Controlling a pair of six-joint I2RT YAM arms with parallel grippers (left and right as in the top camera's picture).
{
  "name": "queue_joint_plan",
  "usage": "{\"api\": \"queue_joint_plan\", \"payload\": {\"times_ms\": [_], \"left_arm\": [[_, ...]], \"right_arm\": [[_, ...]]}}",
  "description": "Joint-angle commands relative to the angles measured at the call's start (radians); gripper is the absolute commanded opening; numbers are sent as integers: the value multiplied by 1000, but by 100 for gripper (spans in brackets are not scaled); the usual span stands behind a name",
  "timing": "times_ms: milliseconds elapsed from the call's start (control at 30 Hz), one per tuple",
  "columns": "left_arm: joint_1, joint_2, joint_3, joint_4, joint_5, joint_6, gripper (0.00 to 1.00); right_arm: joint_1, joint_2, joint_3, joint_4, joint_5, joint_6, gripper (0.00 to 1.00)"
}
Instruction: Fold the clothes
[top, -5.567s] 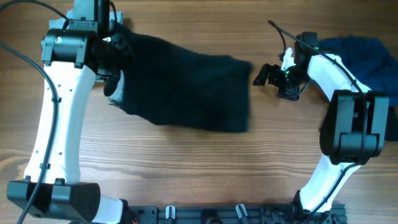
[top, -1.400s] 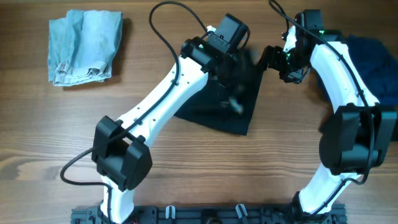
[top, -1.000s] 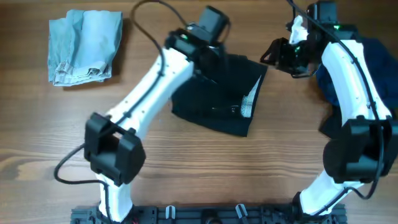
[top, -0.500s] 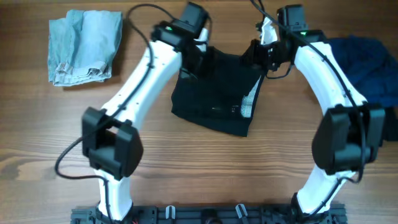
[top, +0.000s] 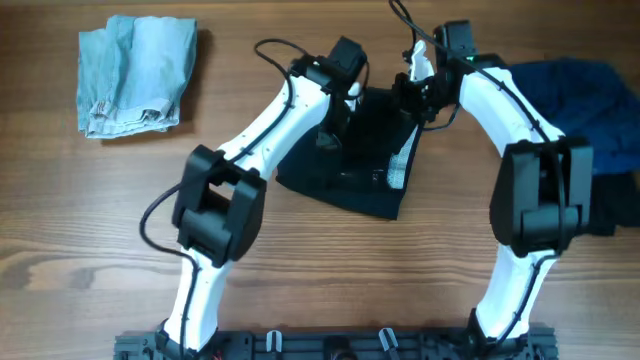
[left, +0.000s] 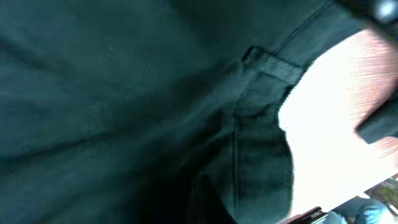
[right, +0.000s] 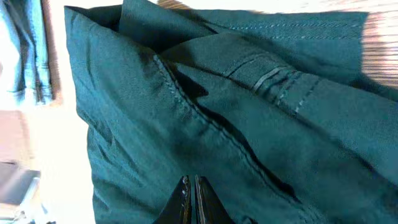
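Observation:
A black garment lies folded in the middle of the table, with a pale inner label showing at its right edge. My left gripper is down near its middle. In the left wrist view dark cloth fills most of the frame and the gripper is only a dim shape against it. My right gripper is at the garment's upper right corner. Its fingers are shut tight together over the dark cloth, with no fold visible between them.
A folded light blue garment lies at the back left, also in the right wrist view. A dark blue heap of clothes sits at the back right. Bare wooden table stretches in front of the black garment.
Both grippers have shut. The right arm swung left onto the garment's upper right corner. The left gripper shifted right and down onto the cloth.

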Motion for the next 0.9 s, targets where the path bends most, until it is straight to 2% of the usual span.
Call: {"api": "queue_joint_plan", "payload": {"times_ms": [0,200,333,533,633,800,867], "left_arm": [[-48,43,-11,-4,35,-2,4],[-92,44,-96,-3,42,2,4],[-121,44,-182,-4,106,2,4],[-142,33,-196,17,105,10,4],[-131,-23,-188,38,103,66,4],[-93,-208,-180,45,-107,77,4],[-56,-246,-180,53,-133,77,4]], "right_arm": [[-13,53,-3,11,-88,23,4],[-29,89,-3,38,-131,47,4],[-58,100,-3,48,-134,53,4],[-76,100,-3,57,-126,49,5],[-80,99,13,63,-123,48,4],[-108,22,80,-29,-127,-3,4],[-108,-28,80,-81,-127,-29,4]]}}
